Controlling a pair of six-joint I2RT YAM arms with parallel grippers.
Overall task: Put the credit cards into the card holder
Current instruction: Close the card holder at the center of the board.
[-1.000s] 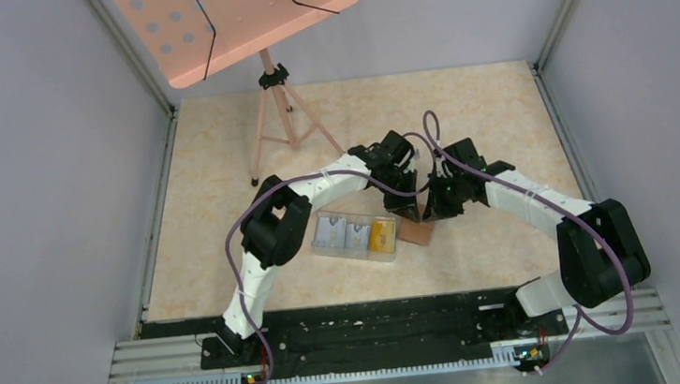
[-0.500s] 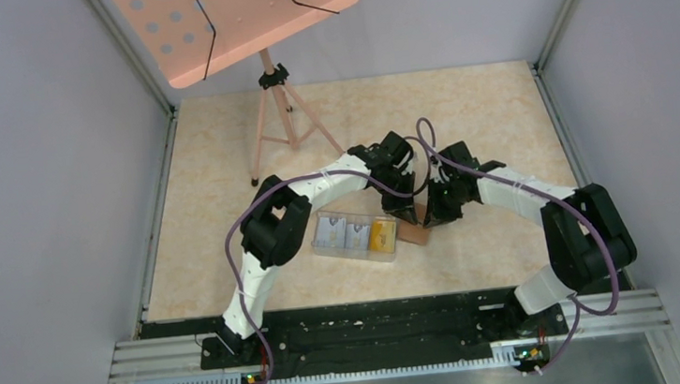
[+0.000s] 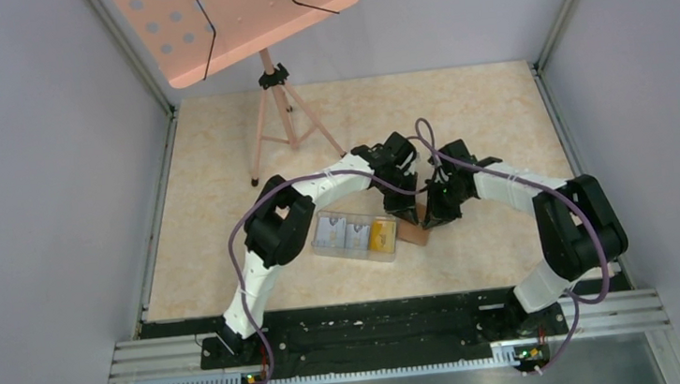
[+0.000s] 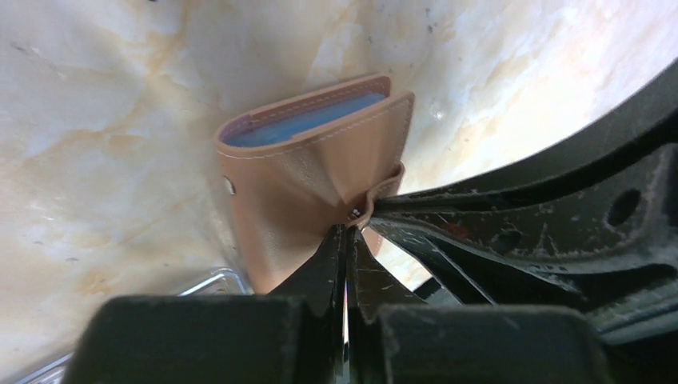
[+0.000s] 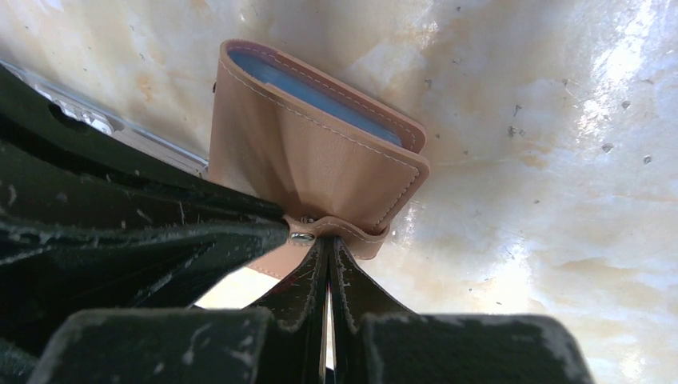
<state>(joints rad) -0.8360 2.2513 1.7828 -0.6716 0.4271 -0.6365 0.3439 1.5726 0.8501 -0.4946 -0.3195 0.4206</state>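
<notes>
The brown leather card holder (image 4: 312, 200) lies flat on the marbled desk (image 3: 479, 113), just beside the right end of a clear tray (image 3: 354, 255). Its mouth opens up toward both wrist cameras. A blue card (image 5: 320, 92) sits inside the mouth, with only its edge showing.

The right end effector (image 5: 325, 244) has its fingers pressed together on the holder's snap strap, and the leather puckers toward that spot. The left end effector (image 4: 345, 240) also has its fingers together. Its tips are against the creased face of the holder, right by the snap, but I cannot tell whether any leather is caught between them. The two end effectors meet tip to tip at the strap.

More credit cards (image 3: 356, 236) lie in the tray, two pale grey-blue and one yellow-orange, side by side. A peach music stand (image 3: 235, 19) stands at the far left of the desk.
</notes>
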